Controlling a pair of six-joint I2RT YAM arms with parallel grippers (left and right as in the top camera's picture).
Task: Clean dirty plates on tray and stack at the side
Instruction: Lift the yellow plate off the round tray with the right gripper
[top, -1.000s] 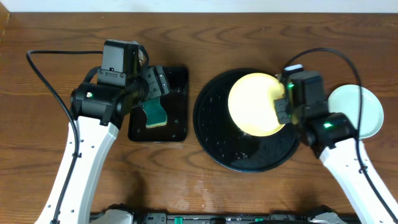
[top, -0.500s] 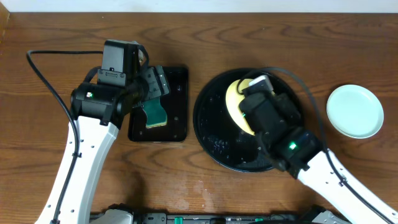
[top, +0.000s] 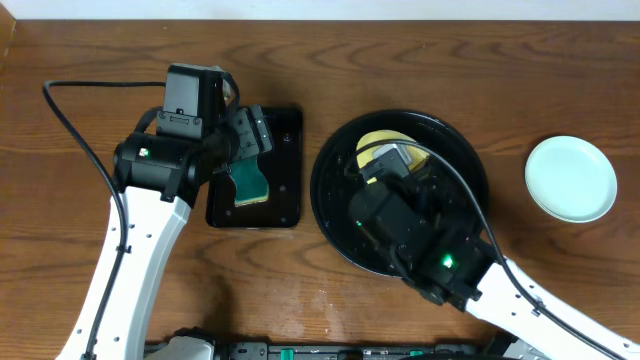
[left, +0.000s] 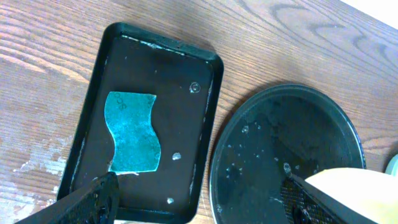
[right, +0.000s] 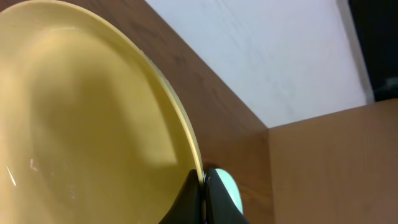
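Count: two plates in view, one pale yellow plate (right: 87, 118) and one pale blue plate (top: 570, 178). One round black tray (top: 338, 215), one rectangular black tray (left: 93, 81), one green sponge (left: 132, 132). Two arms.

Layout: the rectangular tray sits left of the round tray, with a narrow strip of bare wooden table (top: 400, 50) between their rims. The sponge lies flat in the rectangular tray, nearer one long wall, not touching it. Water droplets lie on both tray floors. The pale blue plate lies flat on the wood to the right of the round tray, clear of its rim. Bare wood runs along the near and far sides of both trays.

Yellow plate: tilted over the round tray. From overhead only a crescent shows past the right wrist. I cannot tell whether its lower edge touches the tray floor.

Right gripper (right: 203, 182): fingers pressed together on the yellow plate's rim, one pad on each face. The rim of the pale blue plate shows just beyond.

Left gripper (left: 202, 200): fingers spread wide, holding nothing and touching nothing. It hangs above the rectangular tray, near the sponge.
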